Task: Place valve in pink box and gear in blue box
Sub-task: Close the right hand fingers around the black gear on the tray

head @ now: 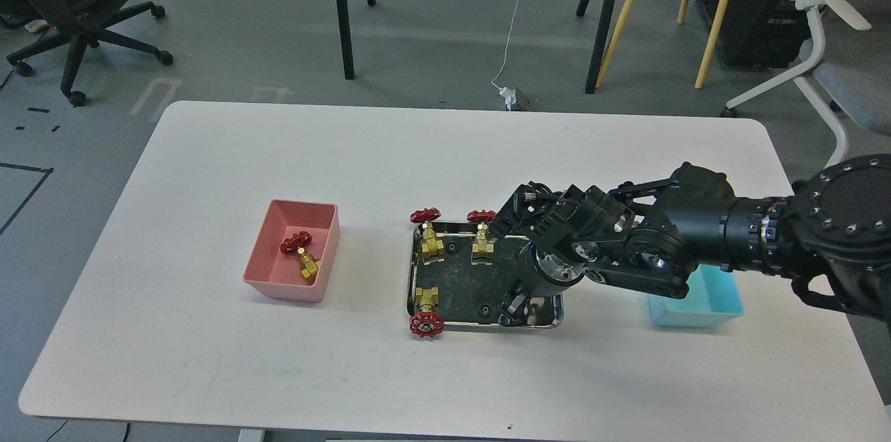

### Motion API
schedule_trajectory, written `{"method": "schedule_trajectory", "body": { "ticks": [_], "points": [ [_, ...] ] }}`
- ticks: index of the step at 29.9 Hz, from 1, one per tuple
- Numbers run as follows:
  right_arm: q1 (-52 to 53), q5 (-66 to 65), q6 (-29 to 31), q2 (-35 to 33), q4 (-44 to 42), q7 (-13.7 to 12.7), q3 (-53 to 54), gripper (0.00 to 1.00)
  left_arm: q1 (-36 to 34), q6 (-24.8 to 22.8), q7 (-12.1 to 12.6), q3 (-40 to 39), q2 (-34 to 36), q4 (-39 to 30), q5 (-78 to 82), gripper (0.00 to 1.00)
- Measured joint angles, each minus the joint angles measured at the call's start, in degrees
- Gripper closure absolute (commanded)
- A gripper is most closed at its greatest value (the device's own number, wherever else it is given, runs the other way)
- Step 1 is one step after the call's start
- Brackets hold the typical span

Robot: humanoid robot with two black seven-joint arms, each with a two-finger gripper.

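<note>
One valve (301, 253) lies in the pink box (268, 282) at the left. Three more valves stand on the steel tray (412, 275): two at its far edge (427, 232) (482, 234) and one at its near left corner (425, 313). Small black gears (452, 247) (482, 308) lie on the tray's dark floor. My right gripper (511, 308) reaches down into the tray's near right corner; it is dark and I cannot tell its fingers apart or whether it holds anything. The blue box (703, 303) sits at the right, partly hidden behind my right arm. My left gripper is out of view.
The white table (209, 150) has bare surface around the boxes and the tray. Beyond its far edge are chairs, tripod legs and cables on the floor.
</note>
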Motion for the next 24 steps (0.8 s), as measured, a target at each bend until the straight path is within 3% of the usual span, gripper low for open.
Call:
{"method": "schedule_trajectory", "body": {
  "ticks": [7, 12, 18, 24],
  "points": [
    [0.23, 0.00, 0.00, 0.04, 0.00, 0.02, 0.14, 0.88, 0.00, 0.00, 0.00, 0.00, 0.00, 0.01, 0.00, 0.01],
    [0.84, 0.11, 0.00, 0.05, 0.03, 0.02, 0.27, 0.87, 0.00, 0.01, 0.00, 0.00, 0.00, 0.01, 0.00, 0.01],
    [0.90, 0.18, 0.00, -0.17, 0.10, 0.00, 0.56, 0.52, 0.09, 0.08, 0.00, 0.00, 0.00, 0.01, 0.00, 0.01],
    [0.84, 0.19, 0.00, -0.28, 0.03, -0.11, 0.62, 0.40, 0.08, 0.12, 0.00, 0.00, 0.00, 0.01, 0.00, 0.01]
  ]
}}
